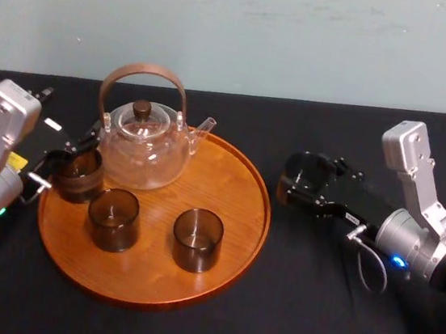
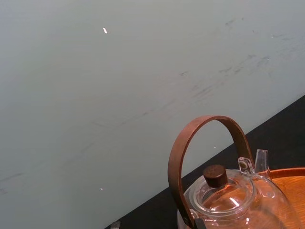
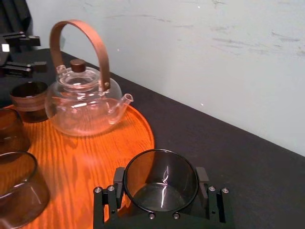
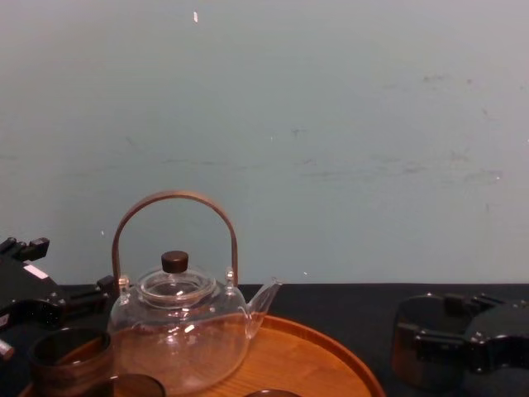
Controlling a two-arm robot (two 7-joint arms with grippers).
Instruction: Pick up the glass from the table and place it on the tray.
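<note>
I've got black-covered table (image 1: 303, 307), round wooden tray (image 1: 236, 193) flat on it left of centre, dark glass (image 1: 304, 170) just beside tray's right rim, can't tell if it touches the cloth

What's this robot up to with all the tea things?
The job is getting glasses onto the round tray, where a teapot and three glasses already sit. Its right hand grips one more glass just right of the tray. Its left hand is open beside the leftmost glass there.
</note>
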